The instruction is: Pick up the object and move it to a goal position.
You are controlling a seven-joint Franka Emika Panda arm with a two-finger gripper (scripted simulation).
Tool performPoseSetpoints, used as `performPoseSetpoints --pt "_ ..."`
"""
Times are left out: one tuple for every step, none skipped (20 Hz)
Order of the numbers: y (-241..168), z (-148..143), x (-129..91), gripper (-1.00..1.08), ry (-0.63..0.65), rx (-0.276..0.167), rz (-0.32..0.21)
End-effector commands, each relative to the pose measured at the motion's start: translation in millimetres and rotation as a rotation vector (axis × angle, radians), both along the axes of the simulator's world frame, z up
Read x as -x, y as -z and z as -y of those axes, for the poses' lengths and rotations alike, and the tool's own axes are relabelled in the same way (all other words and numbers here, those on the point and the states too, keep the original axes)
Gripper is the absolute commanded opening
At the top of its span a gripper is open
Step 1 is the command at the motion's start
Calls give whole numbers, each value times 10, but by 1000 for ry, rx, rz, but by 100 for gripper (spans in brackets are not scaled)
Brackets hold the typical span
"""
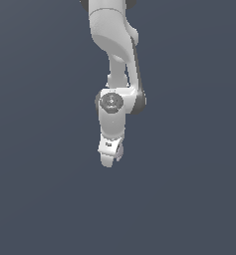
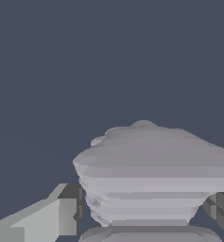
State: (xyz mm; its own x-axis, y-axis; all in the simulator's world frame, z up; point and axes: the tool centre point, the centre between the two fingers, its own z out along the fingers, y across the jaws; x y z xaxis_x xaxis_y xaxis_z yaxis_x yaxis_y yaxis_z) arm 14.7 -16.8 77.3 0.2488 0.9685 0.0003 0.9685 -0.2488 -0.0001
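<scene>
In the wrist view the object point(image 2: 151, 170), a pale lilac-grey thing with a rounded, ridged face and a jagged outline, sits between my two fingers and fills the space between them. My gripper point(image 2: 144, 215) is shut on it. One grey fingertip point(image 2: 68, 215) touches one side and the other fingertip point(image 2: 222, 210) touches the opposite side. In the exterior view the white arm hangs down the middle and my gripper point(image 1: 112, 157) points downward above the dark floor. There the object is too small to tell apart from the fingers.
A plain dark blue-grey floor point(image 1: 40, 199) lies all around the arm in both views. No other objects, containers or edges show.
</scene>
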Motion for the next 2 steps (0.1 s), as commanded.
performPoseSetpoints --pt "-7 4 -26 -100 0 0 0" --pt "-7 4 -28 -100 0 0 0"
